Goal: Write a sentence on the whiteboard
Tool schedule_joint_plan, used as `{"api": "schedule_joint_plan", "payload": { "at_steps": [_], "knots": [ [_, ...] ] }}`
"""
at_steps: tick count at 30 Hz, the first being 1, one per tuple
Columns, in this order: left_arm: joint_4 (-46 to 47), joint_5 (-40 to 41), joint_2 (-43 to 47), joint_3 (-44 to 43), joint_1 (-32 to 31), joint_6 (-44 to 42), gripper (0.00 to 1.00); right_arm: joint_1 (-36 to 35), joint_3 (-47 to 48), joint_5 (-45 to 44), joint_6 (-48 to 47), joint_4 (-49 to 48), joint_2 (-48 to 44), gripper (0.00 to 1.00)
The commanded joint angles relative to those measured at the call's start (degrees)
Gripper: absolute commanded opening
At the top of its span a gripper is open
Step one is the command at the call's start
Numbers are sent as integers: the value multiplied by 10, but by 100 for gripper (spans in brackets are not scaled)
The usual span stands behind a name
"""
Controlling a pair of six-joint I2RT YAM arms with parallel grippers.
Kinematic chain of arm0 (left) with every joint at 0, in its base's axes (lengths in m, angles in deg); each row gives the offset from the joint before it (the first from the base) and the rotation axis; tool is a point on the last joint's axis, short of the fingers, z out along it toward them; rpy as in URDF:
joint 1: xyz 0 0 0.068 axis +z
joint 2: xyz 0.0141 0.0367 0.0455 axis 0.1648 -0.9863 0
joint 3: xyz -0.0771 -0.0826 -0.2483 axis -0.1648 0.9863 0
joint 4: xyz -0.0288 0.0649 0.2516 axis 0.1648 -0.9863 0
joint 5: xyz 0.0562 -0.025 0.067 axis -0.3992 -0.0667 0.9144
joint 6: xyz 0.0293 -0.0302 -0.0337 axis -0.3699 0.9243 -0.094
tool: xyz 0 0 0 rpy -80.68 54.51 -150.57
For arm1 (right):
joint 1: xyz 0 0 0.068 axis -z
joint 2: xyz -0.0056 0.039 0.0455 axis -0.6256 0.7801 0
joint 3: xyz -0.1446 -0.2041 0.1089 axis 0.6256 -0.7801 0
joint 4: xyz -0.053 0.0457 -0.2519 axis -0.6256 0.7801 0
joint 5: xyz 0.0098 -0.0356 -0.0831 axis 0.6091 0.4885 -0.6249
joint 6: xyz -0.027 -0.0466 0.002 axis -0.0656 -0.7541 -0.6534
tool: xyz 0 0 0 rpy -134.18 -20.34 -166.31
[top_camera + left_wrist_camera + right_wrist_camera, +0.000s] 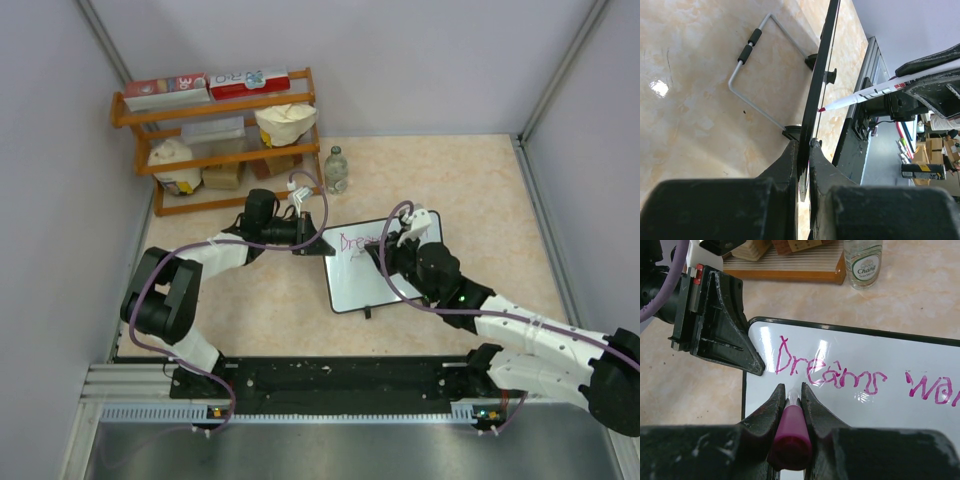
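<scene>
The whiteboard [362,288] sits mid-worktop, its pink sentence [832,372] starting "Dreams"; the left jaws clamp its edge and the right jaws grip a marker [790,437] above it. The beige marbled worktop [470,180] is walled in pale grey. At the back a wooden rack [140,118] holds boxes, bags and a clear tub, with a bottle [336,170] just beside it.

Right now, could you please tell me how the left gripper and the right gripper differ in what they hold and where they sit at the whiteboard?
The left gripper clamps the whiteboard by its corner edge; the right gripper clamps a marker. The left gripper reaches in from beside the board; the right gripper hangs over its written face, marker pointed at it. Both have their jaws shut.
</scene>
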Motion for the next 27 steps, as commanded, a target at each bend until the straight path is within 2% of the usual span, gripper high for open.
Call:
{"api": "schedule_joint_plan", "payload": {
  "at_steps": [1,27],
  "knots": [
    [-15,81,-1,-7,5,-25,0,-8,29,-23,-4,-22,-4,0],
    [-18,82,1,-8,5,-28,0,-9,15,18,7,30,-3,0]
  ]
}}
